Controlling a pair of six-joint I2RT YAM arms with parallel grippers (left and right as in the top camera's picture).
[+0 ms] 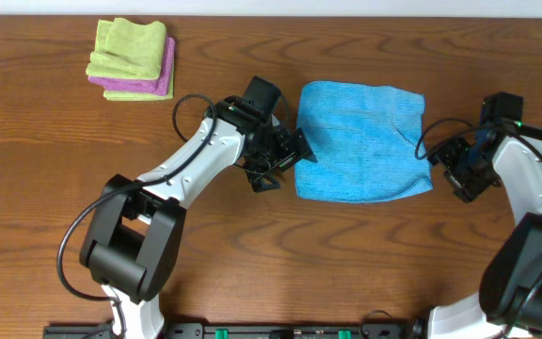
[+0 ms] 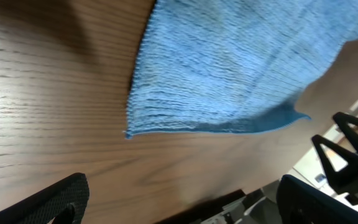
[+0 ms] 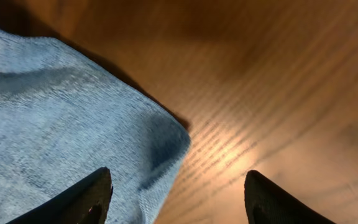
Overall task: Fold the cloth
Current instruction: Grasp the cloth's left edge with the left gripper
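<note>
The sky-blue cloth (image 1: 360, 141) lies flat on the wooden table as a folded rectangle, right of centre. My left gripper (image 1: 285, 160) sits just off its left edge, open and empty. In the left wrist view the cloth (image 2: 241, 68) and its near corner lie ahead of the gripper (image 2: 182, 208), whose fingers (image 2: 48, 202) stand wide apart over bare wood. My right gripper (image 1: 450, 171) is at the cloth's lower right corner. In the right wrist view that gripper (image 3: 179, 199) is open, and the cloth (image 3: 61, 124) reaches in beside the left finger (image 3: 79, 199) without being pinched.
A stack of light green and purple cloths (image 1: 132, 58) rests at the back left of the table. The table's front edge (image 2: 253, 196) shows in the left wrist view, with stand hardware (image 2: 347, 152) beyond it.
</note>
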